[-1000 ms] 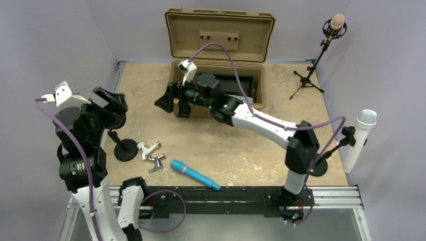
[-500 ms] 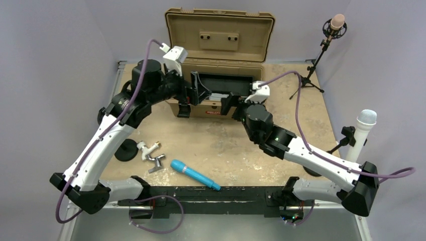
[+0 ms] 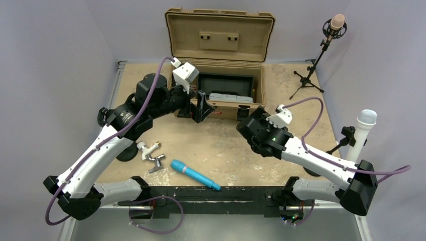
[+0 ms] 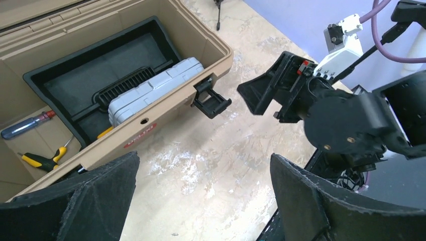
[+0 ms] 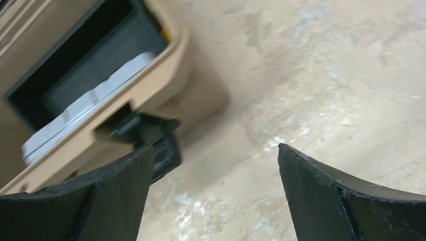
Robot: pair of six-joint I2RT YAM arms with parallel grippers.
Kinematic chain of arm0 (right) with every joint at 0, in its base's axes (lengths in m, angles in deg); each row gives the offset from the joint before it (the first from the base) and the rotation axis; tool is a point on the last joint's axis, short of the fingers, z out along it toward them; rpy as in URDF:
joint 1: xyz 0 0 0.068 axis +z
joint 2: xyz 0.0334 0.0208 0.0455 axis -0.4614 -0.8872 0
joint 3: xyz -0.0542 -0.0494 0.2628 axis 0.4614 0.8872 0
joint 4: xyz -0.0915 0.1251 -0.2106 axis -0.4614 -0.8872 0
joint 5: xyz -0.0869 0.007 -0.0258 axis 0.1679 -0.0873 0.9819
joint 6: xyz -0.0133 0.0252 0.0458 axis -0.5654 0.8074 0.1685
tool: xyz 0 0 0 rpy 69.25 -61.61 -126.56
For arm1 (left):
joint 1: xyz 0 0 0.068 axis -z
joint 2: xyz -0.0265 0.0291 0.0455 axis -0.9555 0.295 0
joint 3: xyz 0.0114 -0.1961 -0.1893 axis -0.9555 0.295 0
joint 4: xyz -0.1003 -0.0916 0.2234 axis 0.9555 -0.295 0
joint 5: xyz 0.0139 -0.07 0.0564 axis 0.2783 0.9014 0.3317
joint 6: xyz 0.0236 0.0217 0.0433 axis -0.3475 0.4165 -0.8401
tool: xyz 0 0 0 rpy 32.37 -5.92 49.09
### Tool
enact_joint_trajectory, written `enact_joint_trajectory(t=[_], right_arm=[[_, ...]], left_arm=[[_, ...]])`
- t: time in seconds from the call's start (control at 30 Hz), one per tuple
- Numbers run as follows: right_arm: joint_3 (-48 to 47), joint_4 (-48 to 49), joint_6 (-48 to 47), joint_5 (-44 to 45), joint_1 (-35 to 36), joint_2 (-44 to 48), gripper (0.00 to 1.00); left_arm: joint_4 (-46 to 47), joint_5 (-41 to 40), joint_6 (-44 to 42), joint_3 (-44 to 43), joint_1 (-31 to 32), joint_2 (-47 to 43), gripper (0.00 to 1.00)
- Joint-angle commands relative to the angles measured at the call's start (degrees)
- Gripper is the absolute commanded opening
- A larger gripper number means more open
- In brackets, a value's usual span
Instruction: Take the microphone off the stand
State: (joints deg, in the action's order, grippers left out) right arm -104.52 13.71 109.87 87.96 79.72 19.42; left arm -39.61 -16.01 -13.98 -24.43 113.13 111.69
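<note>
A white microphone (image 3: pixel 360 136) stands upright in a black stand clip (image 3: pixel 347 136) at the table's right edge. A pink-headed microphone (image 3: pixel 336 23) sits on a tripod stand (image 3: pixel 310 75) at the back right. A blue microphone (image 3: pixel 195 174) lies loose on the table near the front. My left gripper (image 3: pixel 201 106) (image 4: pixel 205 155) hangs open over bare table in front of the case. My right gripper (image 3: pixel 247 120) (image 5: pixel 216 146) (image 4: pixel 276 98) is open too, facing the case's front latch. Both are empty and far from all three microphones.
An open tan tool case (image 3: pixel 220 108) (image 4: pixel 166 115) (image 5: pixel 100 135) stands at the back, with a grey box (image 4: pixel 155 88) and screwdrivers (image 4: pixel 27 125) inside. A round black stand base (image 3: pixel 125 150) and two taps lie at the left.
My left gripper has come across from the left to the front of the case. My right gripper has drawn back from the case toward the right; its view is blurred.
</note>
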Motion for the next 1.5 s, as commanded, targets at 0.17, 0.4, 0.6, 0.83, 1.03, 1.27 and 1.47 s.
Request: enact_joint_trajectory(t=[0.17,0.4,0.6,0.83,1.03,1.27,1.47], right_arm=[[3.9,-11.7,23.2,9.1,-16.3,1.2,0.89],[3.6,-11.7,23.4,11.5,-26.1,-2.6,0.9],[1.2,-12.8,22.2,10.0,-30.9,-8.1,0.98],[-2.3,-12.9,17.6,14.9,-19.5,-14.7,0.99],[-5.6,-12.9,14.1,15.8,-10.2,-17.4,0.98],[-14.5,-12.9,1.5,18.1,-4.9,-15.6,0.94],[-18.9,-11.1,-6.7,21.8,-4.8,-5.7,0.95]], left_arm=[[2.9,-6.7,-2.2,1.7,1.7,-3.7,1.0],[3.5,-5.9,-1.1,2.3,1.7,-3.5,1.0],[4.2,-5.8,0.5,3.0,1.7,-1.8,1.0],[4.1,-5.3,1.3,2.9,1.7,-1.7,1.0],[3.7,-6.3,0.9,2.8,1.7,-2.7,1.0],[3.5,-7.0,0.5,2.7,1.7,-3.0,1.0],[3.6,-6.6,0.4,2.9,1.7,-2.6,1.0]])
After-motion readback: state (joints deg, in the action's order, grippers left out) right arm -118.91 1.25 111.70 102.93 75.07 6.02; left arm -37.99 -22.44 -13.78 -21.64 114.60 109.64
